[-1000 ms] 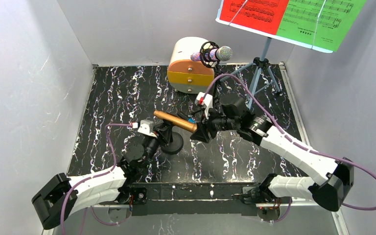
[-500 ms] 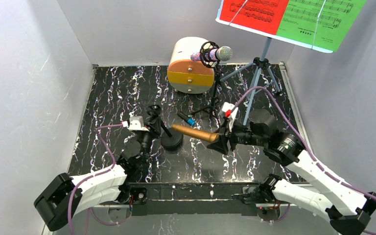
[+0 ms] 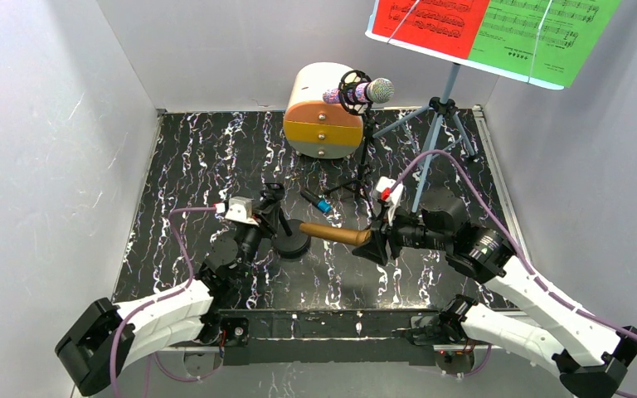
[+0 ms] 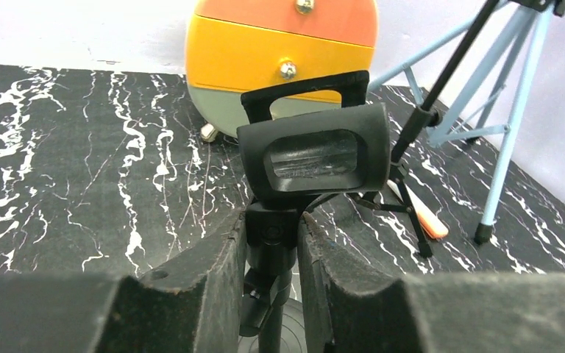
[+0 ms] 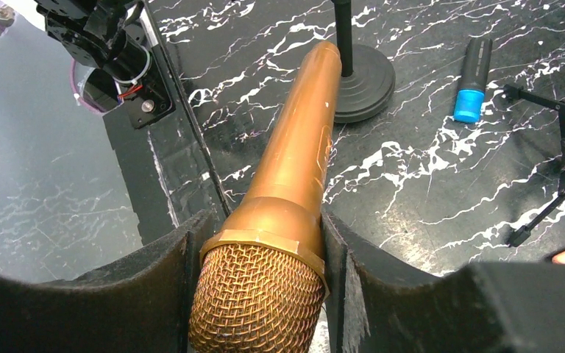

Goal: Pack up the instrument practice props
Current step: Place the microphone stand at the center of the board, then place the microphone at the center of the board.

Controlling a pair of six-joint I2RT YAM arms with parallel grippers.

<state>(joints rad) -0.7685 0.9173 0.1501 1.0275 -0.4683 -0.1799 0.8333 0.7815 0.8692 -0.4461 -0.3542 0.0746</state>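
Now right jaws grip the gold microphone [image 5: 294,162], left jaws the black mic stand [image 4: 313,154]. I risk its tail knocking that stand.

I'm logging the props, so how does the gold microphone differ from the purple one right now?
The gold microphone has a gold mesh head; the purple microphone has a silver one. The gold microphone is clamped in the right gripper; the purple microphone is mounted on a black tripod in front of the cabinet. Both lie roughly level.
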